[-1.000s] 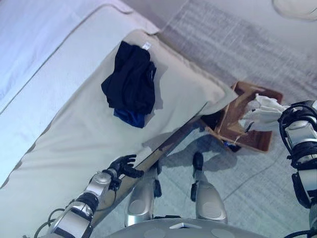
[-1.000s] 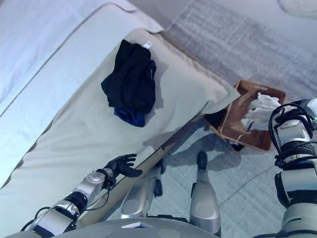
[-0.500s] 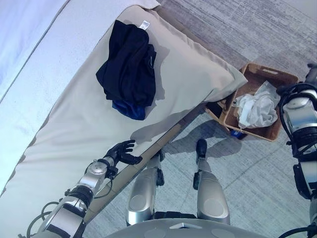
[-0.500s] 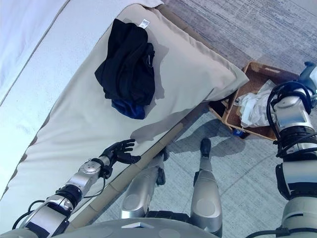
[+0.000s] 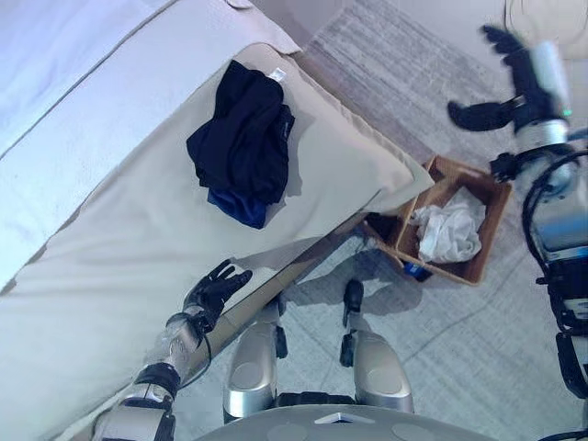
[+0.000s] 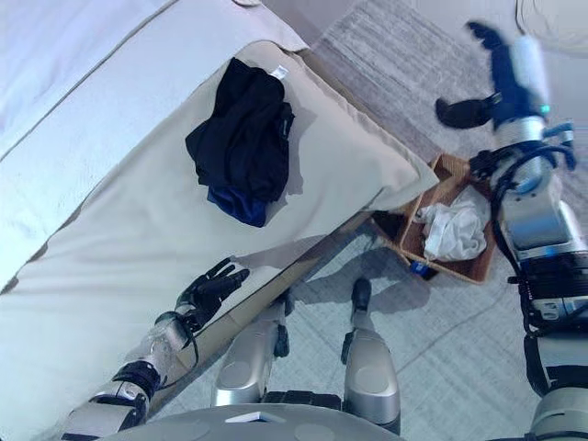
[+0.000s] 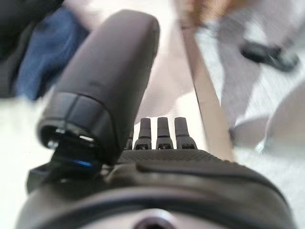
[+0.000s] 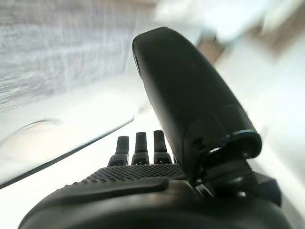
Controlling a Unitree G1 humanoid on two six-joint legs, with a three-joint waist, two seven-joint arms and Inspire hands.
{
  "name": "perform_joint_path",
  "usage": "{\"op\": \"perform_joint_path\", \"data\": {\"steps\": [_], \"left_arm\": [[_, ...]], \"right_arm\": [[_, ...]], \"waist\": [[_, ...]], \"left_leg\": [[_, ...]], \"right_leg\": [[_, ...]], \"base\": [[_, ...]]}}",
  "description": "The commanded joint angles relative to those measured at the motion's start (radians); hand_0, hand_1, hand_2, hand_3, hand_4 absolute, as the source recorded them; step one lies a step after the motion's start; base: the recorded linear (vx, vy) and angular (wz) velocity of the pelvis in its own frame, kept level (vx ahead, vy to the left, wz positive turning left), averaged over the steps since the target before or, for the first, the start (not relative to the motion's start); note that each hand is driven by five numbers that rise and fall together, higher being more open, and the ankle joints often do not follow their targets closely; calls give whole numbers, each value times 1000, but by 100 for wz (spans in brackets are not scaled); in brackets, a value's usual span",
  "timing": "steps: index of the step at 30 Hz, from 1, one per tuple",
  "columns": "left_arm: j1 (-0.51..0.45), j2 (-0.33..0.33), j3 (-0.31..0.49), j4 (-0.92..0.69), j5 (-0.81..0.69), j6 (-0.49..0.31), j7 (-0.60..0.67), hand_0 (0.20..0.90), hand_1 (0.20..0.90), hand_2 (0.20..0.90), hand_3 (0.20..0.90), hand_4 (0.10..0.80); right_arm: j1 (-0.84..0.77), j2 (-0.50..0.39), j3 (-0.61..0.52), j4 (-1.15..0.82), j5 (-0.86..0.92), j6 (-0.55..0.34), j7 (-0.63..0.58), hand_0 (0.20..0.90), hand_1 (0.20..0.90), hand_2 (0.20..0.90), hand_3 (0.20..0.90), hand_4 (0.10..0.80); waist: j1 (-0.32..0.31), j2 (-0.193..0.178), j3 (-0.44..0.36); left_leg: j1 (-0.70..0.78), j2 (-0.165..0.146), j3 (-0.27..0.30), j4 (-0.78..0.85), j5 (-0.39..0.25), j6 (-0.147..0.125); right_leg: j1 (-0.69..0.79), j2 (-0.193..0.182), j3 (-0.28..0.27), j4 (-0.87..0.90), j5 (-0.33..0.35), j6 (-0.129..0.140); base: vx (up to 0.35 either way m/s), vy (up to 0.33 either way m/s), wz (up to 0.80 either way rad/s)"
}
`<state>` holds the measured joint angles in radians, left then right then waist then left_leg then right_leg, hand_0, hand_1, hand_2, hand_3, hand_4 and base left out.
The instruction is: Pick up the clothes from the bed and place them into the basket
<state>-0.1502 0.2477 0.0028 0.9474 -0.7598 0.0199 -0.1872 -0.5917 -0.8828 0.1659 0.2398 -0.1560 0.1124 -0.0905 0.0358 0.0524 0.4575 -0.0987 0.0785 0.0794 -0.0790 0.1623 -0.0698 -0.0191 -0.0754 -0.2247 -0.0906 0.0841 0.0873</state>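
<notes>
A heap of dark navy clothes [image 5: 243, 147] with a blue piece under it lies on the beige cover of the bed [image 5: 110, 257]. A brown wicker basket [image 5: 487, 197] stands on the floor by the bed's corner, with a white garment [image 5: 448, 232] in it. My left hand [image 5: 216, 288] is open and empty, resting at the bed's near edge, well short of the dark clothes; it also shows in the left wrist view [image 7: 157, 136]. My right hand [image 5: 508, 78] is open and empty, raised high above the basket; it also shows in the right wrist view [image 8: 138, 148].
A grey rug [image 5: 404, 73] lies beyond the basket. A wooden bed rail [image 5: 303, 266] runs along the near edge. A white duvet [image 5: 73, 64] covers the far side of the bed. A small blue thing [image 5: 415, 270] lies under the basket's near corner.
My right hand has let go of the white garment, which now lies in the basket, and has risen up above it, open. The left hand stays at the bed's edge. The camera has shifted.
</notes>
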Motion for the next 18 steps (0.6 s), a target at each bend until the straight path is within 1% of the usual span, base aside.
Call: {"op": "perform_joint_path", "data": {"steps": [1,3,4,5,7,8,10,12,13,18], "left_arm": [[106,45,-7,61,-146,-1,-15,900,900,900,900,800],[99,48,9,67,-195,17,10,900,900,900,900,800],[98,48,10,67,-195,17,10,900,900,900,900,800],[87,56,15,73,-215,31,30,900,900,900,900,800],[86,61,24,78,-190,39,31,900,900,900,900,800],[86,61,24,78,-190,39,31,900,900,900,900,800],[91,87,16,75,-139,54,41,900,900,900,900,800],[91,91,16,75,-142,58,42,900,900,900,900,800],[89,101,16,76,-144,64,44,900,900,900,900,800],[89,101,16,76,-144,64,44,900,900,900,900,800]], "right_arm": [[-77,2,56,10,-144,-117,-31,900,900,900,900,800],[-121,15,101,29,-204,-113,-52,900,900,900,900,800],[-123,16,103,31,-204,-113,-52,900,900,900,900,800],[-176,35,157,61,-234,-78,-80,900,900,900,900,800],[-214,50,191,95,-261,-49,-84,900,900,900,900,800],[-215,50,191,95,-261,-49,-85,900,900,900,900,800],[-275,83,253,177,-278,32,-91,900,900,900,900,800],[-282,88,260,187,-280,45,-82,900,900,900,900,800],[-299,97,280,220,-282,80,-71,900,900,900,900,800],[-300,97,280,220,-282,80,-71,900,900,900,900,800]], "waist": [[80,-83,-170],[105,-89,-162],[103,-89,-162],[137,-94,-150],[161,-95,-140],[160,-95,-140],[217,-102,-124],[222,-102,-121],[238,-103,-115],[238,-103,-115]], "left_leg": [[15,-84,-29,121,-190,34],[3,-94,-52,146,-198,42],[2,-94,-52,147,-198,42],[-10,-103,-77,162,-201,51],[-14,-113,-101,166,-202,58],[-14,-114,-102,166,-202,58],[-25,-128,-140,168,-198,72],[-27,-130,-145,169,-198,73],[-32,-133,-156,169,-195,78],[-32,-133,-156,169,-195,78]], "right_leg": [[-26,-12,-88,103,-105,-43],[-24,-19,-98,116,-112,-45],[-24,-19,-99,117,-113,-45],[-22,-24,-115,134,-121,-48],[-16,-28,-130,151,-130,-50],[-16,-28,-131,152,-130,-50],[-7,-39,-169,184,-142,-46],[-6,-41,-173,189,-143,-45],[-7,-46,-183,202,-146,-42],[-7,-46,-183,202,-147,-42]], "base": [[138,112,45],[85,80,52],[98,92,48],[100,73,40],[112,76,52],[141,83,59],[157,51,52],[73,21,54],[63,29,42],[9,4,17]]}}
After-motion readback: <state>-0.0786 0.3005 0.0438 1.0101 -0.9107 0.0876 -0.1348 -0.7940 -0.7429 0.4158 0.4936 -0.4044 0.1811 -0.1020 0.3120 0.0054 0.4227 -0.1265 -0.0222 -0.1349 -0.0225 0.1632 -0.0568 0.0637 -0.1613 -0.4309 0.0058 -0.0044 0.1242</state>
